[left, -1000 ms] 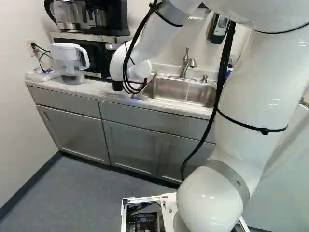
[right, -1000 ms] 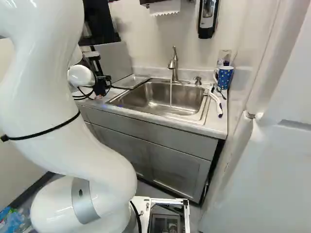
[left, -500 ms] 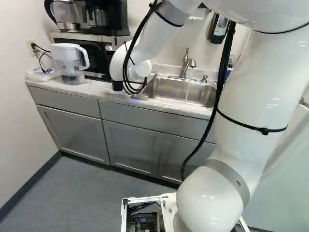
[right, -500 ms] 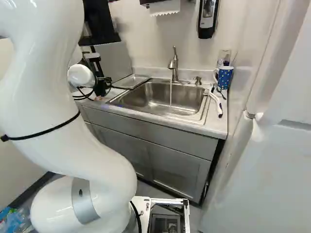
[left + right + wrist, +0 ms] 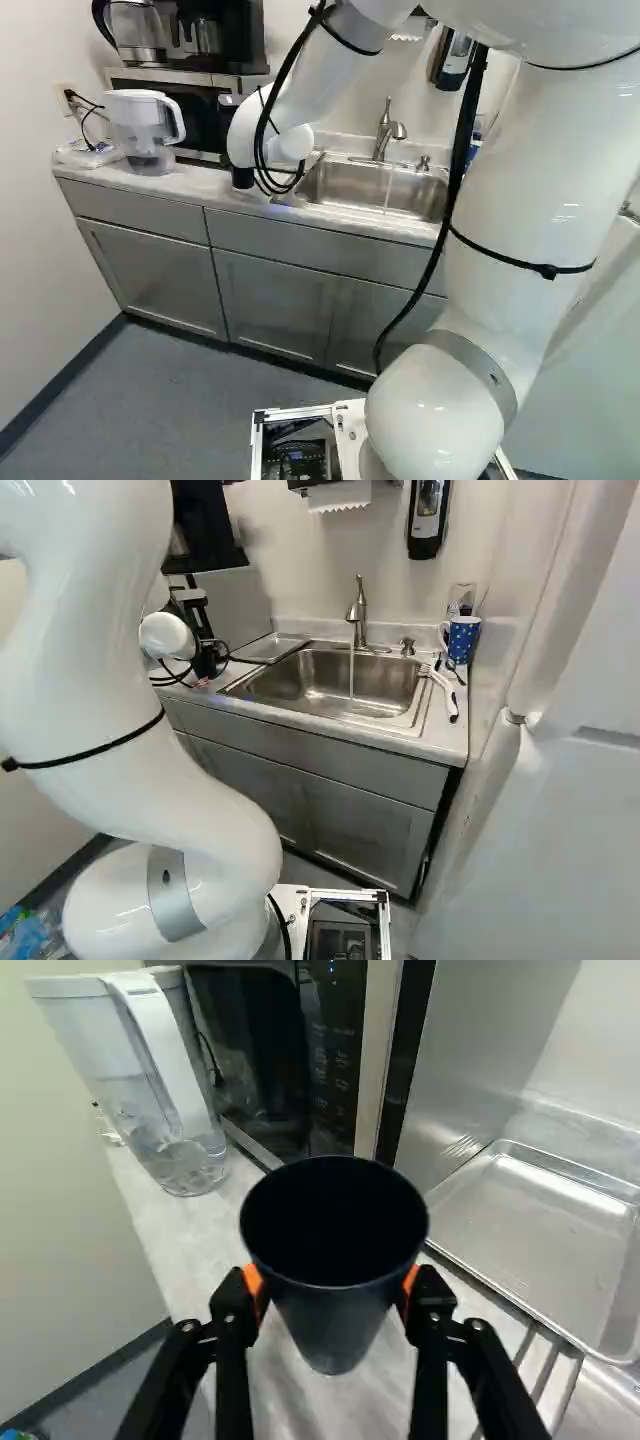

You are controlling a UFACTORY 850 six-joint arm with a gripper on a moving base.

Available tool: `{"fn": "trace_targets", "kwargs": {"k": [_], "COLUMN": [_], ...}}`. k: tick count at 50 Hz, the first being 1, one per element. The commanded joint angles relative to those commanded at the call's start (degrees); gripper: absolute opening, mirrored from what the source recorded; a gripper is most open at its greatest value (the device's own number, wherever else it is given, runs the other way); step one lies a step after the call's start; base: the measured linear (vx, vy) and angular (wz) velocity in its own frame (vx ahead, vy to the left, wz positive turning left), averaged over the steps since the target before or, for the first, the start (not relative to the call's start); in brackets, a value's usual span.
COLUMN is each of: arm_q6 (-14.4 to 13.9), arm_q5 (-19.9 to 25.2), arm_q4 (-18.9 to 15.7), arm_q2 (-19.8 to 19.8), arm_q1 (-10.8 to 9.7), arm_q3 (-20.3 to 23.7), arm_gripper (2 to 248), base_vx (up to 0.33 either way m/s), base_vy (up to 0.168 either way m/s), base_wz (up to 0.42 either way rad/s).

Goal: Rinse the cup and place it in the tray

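Over the counter (image 5: pixel 215 1230), robot hand (image 5: pixel 205 662) partly spread, orange pads (image 5: pixel 256 1288) pinching a black cup (image 5: pixel 334 1260); one pad each side.

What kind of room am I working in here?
Probably an office kitchenette or break room: a sink with running water, a coffee maker above a microwave, and a wall-mounted soap dispenser.
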Motion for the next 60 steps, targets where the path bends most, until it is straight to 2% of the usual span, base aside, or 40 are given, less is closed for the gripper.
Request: {"fn": "trace_targets", "kwargs": {"k": [1,5,6,42,60], "arm_q6": [0.0,0.0,0.0,0.0,0.0], "arm_q5": [0.0,0.0,0.0,0.0,0.0], "arm_q4": [0.0,0.0,0.0,0.0,0.0], "arm_q2": [0.0,0.0,0.0,0.9,2.4], "arm_q1": [0.0,0.0,0.0,-0.3,-2.7], "arm_q3": [0.0,0.0,0.0,-0.3,-1.1], "arm_gripper": [142,142,125,125,125], "base_vx": [0.000,0.000,0.000,0.000,0.000], "base_vy": [0.000,0.000,0.000,0.000,0.000], "base_wz": [0.000,0.000,0.000,0.000,0.000]}}
